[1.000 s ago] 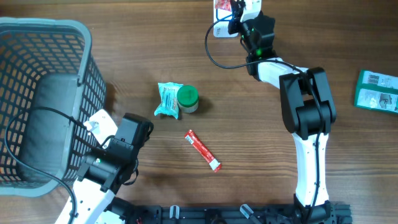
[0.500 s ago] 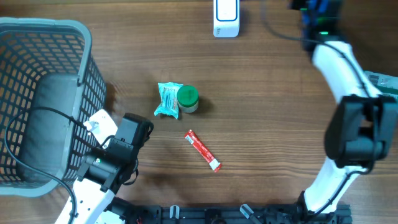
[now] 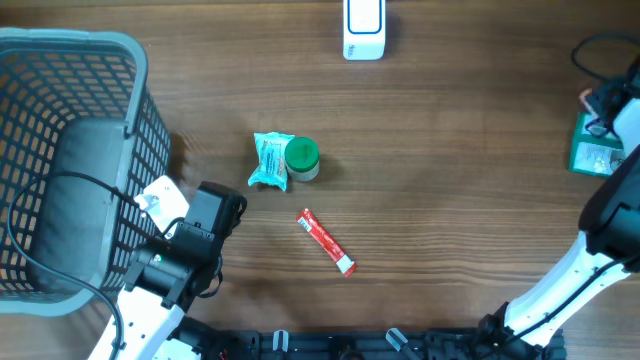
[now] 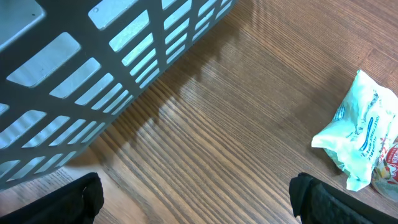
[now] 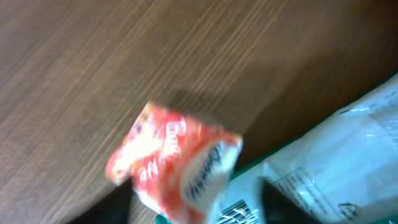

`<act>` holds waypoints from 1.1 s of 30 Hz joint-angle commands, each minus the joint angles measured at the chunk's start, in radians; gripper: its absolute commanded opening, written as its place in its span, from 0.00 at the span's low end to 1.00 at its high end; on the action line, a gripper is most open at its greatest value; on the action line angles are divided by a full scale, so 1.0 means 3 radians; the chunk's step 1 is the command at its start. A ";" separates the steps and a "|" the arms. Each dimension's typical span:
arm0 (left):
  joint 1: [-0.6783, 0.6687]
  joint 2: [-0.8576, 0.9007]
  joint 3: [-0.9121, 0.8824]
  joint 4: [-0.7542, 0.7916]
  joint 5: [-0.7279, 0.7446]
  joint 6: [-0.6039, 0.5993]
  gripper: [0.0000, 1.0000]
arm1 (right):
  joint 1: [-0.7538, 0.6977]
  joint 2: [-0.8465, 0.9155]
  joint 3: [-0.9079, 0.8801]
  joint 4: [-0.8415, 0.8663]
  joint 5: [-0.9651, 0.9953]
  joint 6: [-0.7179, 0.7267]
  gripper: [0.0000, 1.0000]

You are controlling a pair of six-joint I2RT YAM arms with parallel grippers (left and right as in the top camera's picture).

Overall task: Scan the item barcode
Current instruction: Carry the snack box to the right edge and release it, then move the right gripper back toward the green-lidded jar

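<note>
My right jaws stand spread, blurred, at the right edge of the tabletop [image 3: 450, 180], well apart from the scanner [image 3: 363, 28]. The red-orange packet [image 5: 177, 158] sits between them, its edge covering a corner of a green-and-white package [image 5: 329, 149]. My left jaws are spread wide over bare wood beside the basket [image 4: 93, 74].

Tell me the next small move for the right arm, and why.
Probably lift the right pincer straight up. The red packet shows blurred below it, by the green package at the far right, seemingly loose; the red sachet, pouch and green-lidded jar wait mid-table.
</note>
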 commanded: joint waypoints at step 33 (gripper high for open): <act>0.0014 -0.0020 -0.0009 -0.0001 -0.0009 0.0027 1.00 | 0.0454 -0.3090 -0.0015 -0.3899 -0.2964 0.0037 1.00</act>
